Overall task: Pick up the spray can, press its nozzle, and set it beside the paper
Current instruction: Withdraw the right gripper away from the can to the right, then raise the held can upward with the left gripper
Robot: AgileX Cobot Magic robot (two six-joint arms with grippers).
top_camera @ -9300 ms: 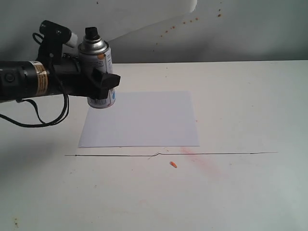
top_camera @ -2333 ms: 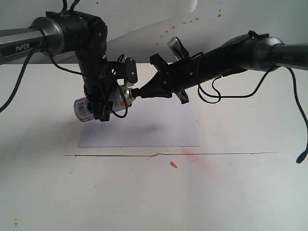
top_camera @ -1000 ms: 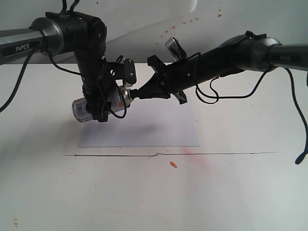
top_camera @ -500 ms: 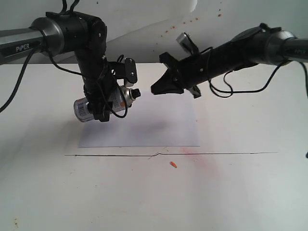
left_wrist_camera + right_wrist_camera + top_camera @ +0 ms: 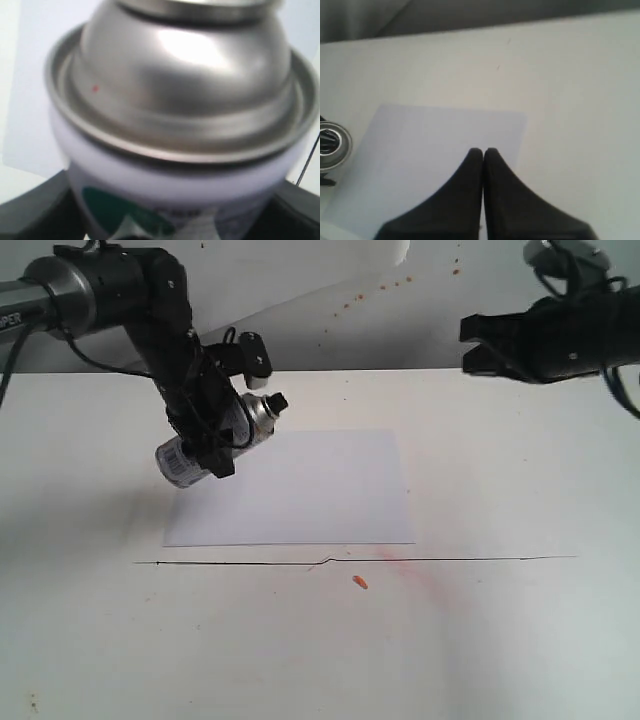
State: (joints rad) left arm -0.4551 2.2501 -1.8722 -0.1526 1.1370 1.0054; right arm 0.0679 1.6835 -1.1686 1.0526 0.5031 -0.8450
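Silver spray can (image 5: 252, 416) is clamped in the left gripper (image 5: 205, 435) and held off the table, tilted. Its black nozzle (image 5: 277, 401) points up and to the right. In the exterior view it sits over the paper's (image 5: 310, 495) far left corner. The right gripper (image 5: 470, 344) has its jaws pressed together, high at right, well apart from the can. Open table (image 5: 500, 470) lies beyond the paper's right edge. A thin black line (image 5: 450, 560) runs just past the near edge, with an orange speck (image 5: 360, 582) beside it.
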